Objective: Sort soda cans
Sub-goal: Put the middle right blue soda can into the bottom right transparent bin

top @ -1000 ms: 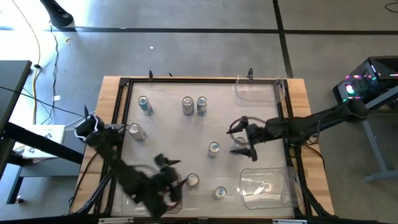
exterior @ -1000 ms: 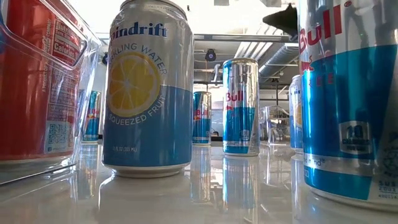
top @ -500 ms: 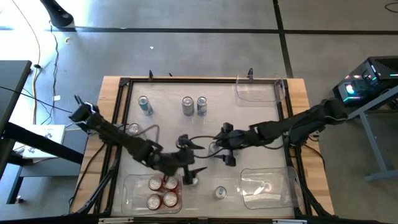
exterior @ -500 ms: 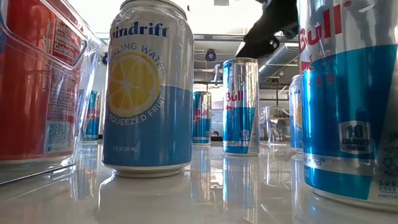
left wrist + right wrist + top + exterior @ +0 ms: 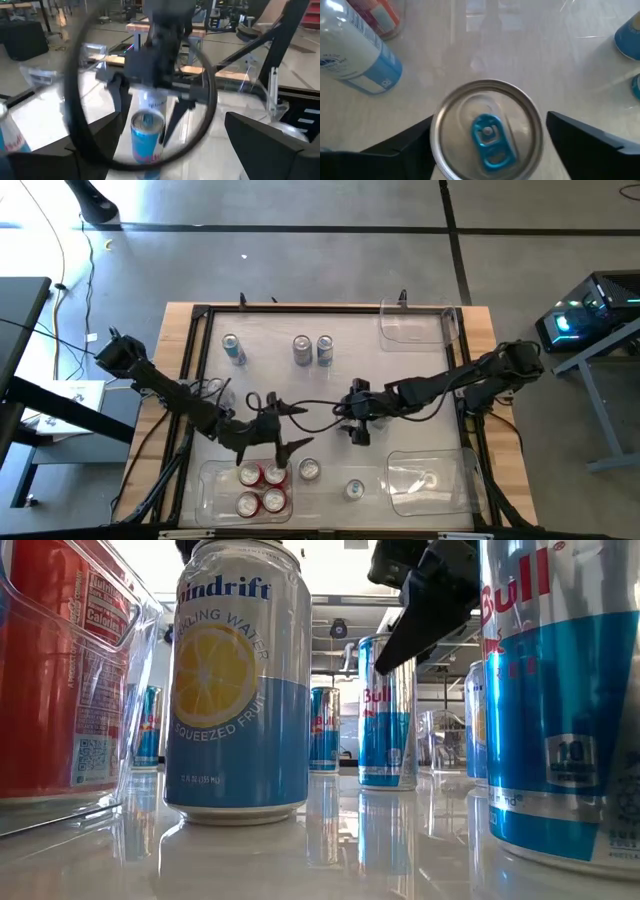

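Note:
A blue-and-silver soda can (image 5: 345, 418) stands upright at the table's middle; the right wrist view shows its silver top with a blue tab (image 5: 487, 132). My right gripper (image 5: 349, 416) hangs over it from above, open, one finger on each side of the can (image 5: 490, 125); I see no touch. In the low view it shows dark above that can (image 5: 388, 710). My left gripper (image 5: 290, 426) is open, left of that can and facing it (image 5: 147, 137). Four red cans (image 5: 260, 485) stand in the near-left bin. More cans stand loose on the table.
Three blue cans (image 5: 302, 348) stand in a row near the far edge, and another (image 5: 215, 388) stands at the left under my left arm. A pale lemon can (image 5: 310, 470) and a blue can (image 5: 354, 490) stand near. Clear bins sit near-right (image 5: 455, 485) and far-right (image 5: 415, 325).
My left gripper has moved away from the near-left bin toward the table's middle, uncovering the red cans in it. My right gripper has travelled toward the table's left and come down over the middle can. The cans have stayed put.

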